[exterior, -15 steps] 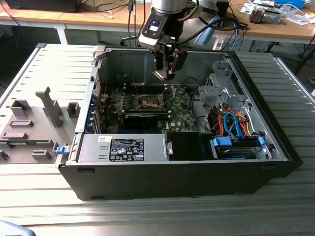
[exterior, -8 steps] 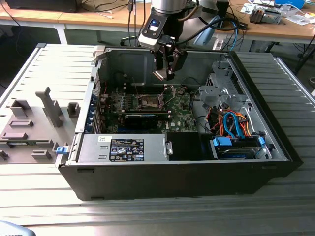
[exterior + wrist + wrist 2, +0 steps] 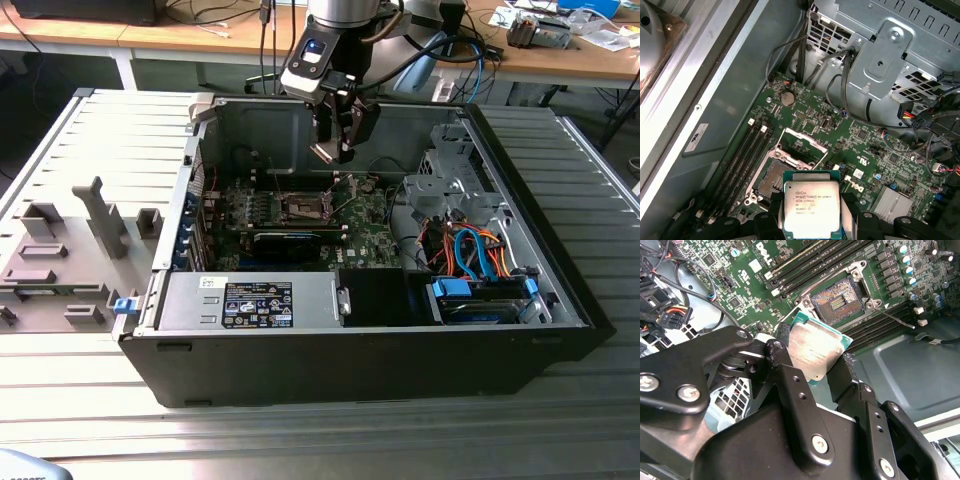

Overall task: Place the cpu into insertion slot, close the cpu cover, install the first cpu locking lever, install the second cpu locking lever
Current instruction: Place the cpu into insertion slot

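Note:
My gripper hangs inside the open computer case, above the motherboard, shut on the cpu. The cpu is a flat square chip with a silvery top and green rim, pinched between two black fingers. In the first wrist view the cpu sits between the fingertips, with printed marks on its lid. The insertion slot lies open below, its contact field bare. In the first wrist view the slot is beside the raised cpu cover. A thin locking lever juts from the slot frame. In the exterior view the slot is below the gripper.
Memory slots flank the socket. A metal drive cage and cable bundles fill the exterior view's right side of the case. A power supply sits at the near wall. Grey fixtures stand on the table at the exterior view's left.

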Available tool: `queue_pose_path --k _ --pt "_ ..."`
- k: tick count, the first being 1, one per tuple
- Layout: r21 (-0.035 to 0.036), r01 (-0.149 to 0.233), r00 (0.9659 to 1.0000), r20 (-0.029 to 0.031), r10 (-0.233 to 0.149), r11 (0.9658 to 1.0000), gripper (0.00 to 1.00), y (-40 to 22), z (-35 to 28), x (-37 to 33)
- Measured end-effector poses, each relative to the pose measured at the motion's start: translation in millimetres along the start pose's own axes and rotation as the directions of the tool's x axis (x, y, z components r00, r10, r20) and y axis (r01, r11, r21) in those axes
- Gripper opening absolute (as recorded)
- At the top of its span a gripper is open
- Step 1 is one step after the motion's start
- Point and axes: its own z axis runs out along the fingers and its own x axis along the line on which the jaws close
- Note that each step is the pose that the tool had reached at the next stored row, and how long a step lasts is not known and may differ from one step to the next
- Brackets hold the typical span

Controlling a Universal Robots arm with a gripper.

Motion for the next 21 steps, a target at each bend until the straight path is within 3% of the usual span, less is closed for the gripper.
queue_pose_path --k 21 --pt "0.0001 -0.010 1.0000 0.0004 0.010 1.0000 0.54 0.0 0.0 0.0"
